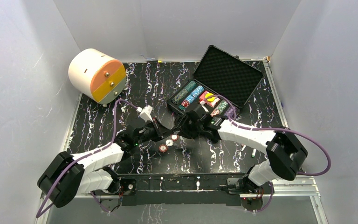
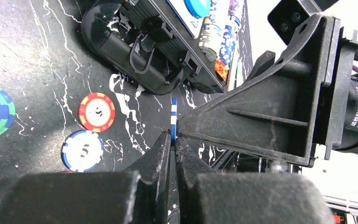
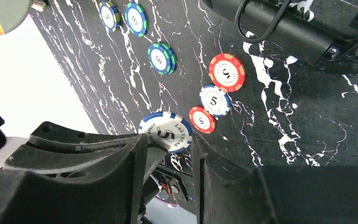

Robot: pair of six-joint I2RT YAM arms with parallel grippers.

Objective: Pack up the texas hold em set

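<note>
The black case [image 1: 227,74] stands open at the back right, with rows of chips in its black foam; its front wall shows in the left wrist view [image 2: 135,51] and the right wrist view [image 3: 284,32]. My left gripper [image 1: 167,131] [image 2: 173,137] is shut on a blue-and-white chip [image 2: 173,116], held on edge above the table. My right gripper [image 1: 179,128] [image 3: 169,142] is closed on the rim of that same chip [image 3: 167,130]. Loose chips lie on the table: a red one [image 3: 227,72], a blue-white one [image 3: 214,100], a small red one [image 3: 202,119] and green ones [image 3: 161,58].
The white-and-orange round drawer unit [image 1: 96,74] stands at the back left. White walls close in the black marbled table [image 1: 121,93] on three sides. Both arms meet at mid-table, just in front of the case. Purple cables loop off both arms.
</note>
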